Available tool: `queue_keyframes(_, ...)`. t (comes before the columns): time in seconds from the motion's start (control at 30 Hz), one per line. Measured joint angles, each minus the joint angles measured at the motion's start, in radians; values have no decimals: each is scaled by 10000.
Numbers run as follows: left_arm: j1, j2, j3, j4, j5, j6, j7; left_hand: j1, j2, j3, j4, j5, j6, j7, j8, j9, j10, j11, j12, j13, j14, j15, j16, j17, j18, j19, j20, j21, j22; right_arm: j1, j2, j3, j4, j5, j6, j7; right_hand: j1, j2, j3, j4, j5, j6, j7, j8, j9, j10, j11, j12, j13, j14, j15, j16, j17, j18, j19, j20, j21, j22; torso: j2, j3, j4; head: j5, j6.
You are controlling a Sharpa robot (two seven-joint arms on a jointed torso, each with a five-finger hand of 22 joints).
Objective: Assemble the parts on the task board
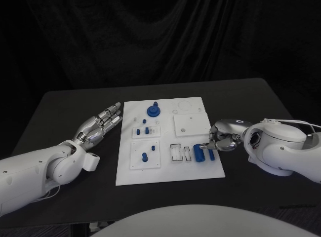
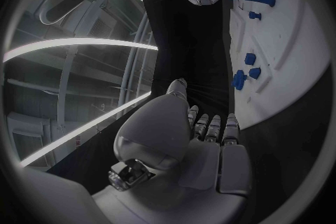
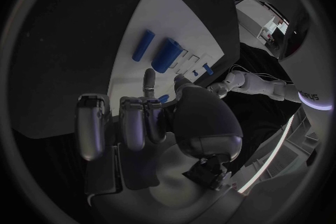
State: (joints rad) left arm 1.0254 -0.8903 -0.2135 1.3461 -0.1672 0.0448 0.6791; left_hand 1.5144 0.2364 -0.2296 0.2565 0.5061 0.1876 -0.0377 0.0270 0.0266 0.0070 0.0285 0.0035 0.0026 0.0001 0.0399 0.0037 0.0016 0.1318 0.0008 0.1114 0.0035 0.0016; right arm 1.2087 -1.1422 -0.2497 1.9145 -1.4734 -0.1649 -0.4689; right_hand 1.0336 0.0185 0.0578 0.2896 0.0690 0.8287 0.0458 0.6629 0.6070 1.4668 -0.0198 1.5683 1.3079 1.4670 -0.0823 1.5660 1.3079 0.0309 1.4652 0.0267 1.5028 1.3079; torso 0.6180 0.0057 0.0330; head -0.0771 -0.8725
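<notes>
We see a dark room with a black curtain behind — light from above makes the task board (image 1: 203, 168) shine bright white. The black table (image 1: 60, 106) stays dim. The two wrist views are round and bend straight edges into curves — their rims fade to black. Long bright streaks of glare cross the left wrist view.
</notes>
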Motion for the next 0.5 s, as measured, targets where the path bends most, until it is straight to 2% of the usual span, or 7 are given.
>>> queue_keyframes(0.3, -13, -39, -3, 23, -8, 69, 0, 0, 0, 0, 0, 0, 0, 1, 0, 1, 0, 0, 0, -8, -15, 14, 0, 1, 0, 0, 0, 0, 0, -246, 207, -1, 32, -398, 17, -347, -65, 14, -12, 13, 0, 0, 0, -36, 45, 0, 1, 0, -1, 0, 0, -1, -1, 2, 0, 0, -46, -1, 1, 0, -17, -51, 0)
queue_keyframes(0.5, -21, -82, -3, 8, -12, 123, 0, 37, 38, 28, -28, 0, -36, -35, 0, 1, -37, 34, 0, -9, -15, 86, 0, -1, 0, 2, 71, 0, 1, -398, 356, -1, -52, -616, 14, -486, -104, -25, -12, 13, -40, 0, 0, -144, 54, 0, 1, 0, -2, 0, 0, -41, -1, 2, -1, 1, -46, -1, 7, 1, -31, 12, 0)
